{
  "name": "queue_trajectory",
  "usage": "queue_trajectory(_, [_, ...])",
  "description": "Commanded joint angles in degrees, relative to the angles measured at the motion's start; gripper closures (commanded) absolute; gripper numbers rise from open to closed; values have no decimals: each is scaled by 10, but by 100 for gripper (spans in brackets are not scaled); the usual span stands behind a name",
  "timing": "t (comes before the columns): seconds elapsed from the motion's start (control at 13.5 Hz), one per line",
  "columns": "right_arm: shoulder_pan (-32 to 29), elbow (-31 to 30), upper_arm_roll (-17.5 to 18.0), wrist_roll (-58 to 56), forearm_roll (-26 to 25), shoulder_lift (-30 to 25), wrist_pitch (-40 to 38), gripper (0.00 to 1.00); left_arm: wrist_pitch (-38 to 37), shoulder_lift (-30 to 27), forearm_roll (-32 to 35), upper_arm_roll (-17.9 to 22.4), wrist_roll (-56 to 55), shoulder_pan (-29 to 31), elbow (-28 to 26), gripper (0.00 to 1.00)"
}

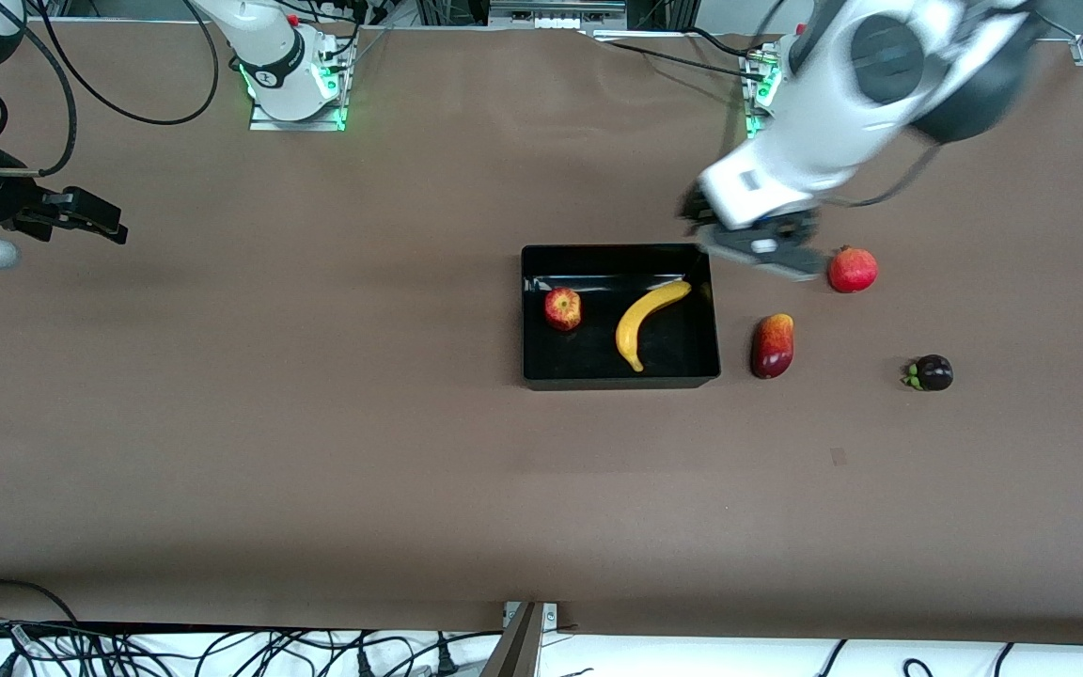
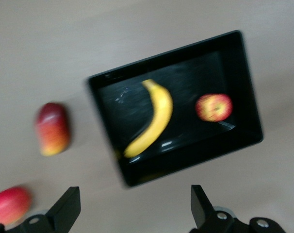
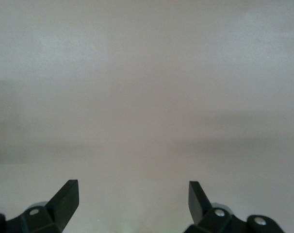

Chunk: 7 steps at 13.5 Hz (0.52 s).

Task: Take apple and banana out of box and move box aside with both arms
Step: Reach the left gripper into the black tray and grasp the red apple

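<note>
box (image 1: 620, 376): glossy black, low walls | holds apple (image 1: 562, 308), banana (image 1: 650, 320)

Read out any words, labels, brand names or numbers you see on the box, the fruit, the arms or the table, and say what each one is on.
No readable text, none to quote.
Black box: glossy walls, no label.
Apple and banana in the box: no stickers.
Mango, pomegranate, mangosteen on the table: no marks.
Left gripper and right gripper: no legible lettering; the left arm is blurred.
</note>
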Motion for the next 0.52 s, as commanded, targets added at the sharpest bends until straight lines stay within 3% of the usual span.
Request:
queue_trajectory(0.0, [-4, 12, 3, -7, 3, 2, -9, 0, 94, 77, -2, 4, -8, -43, -7, 0])
queue_trajectory(0.22, [-4, 12, 3, -7, 3, 2, -10, 0, 213, 164, -1, 5, -9, -89, -7, 0])
queue_trajectory(0.44, [-4, 12, 3, -7, 3, 2, -10, 0, 278, 220, 7, 10, -31, -128, -6, 0])
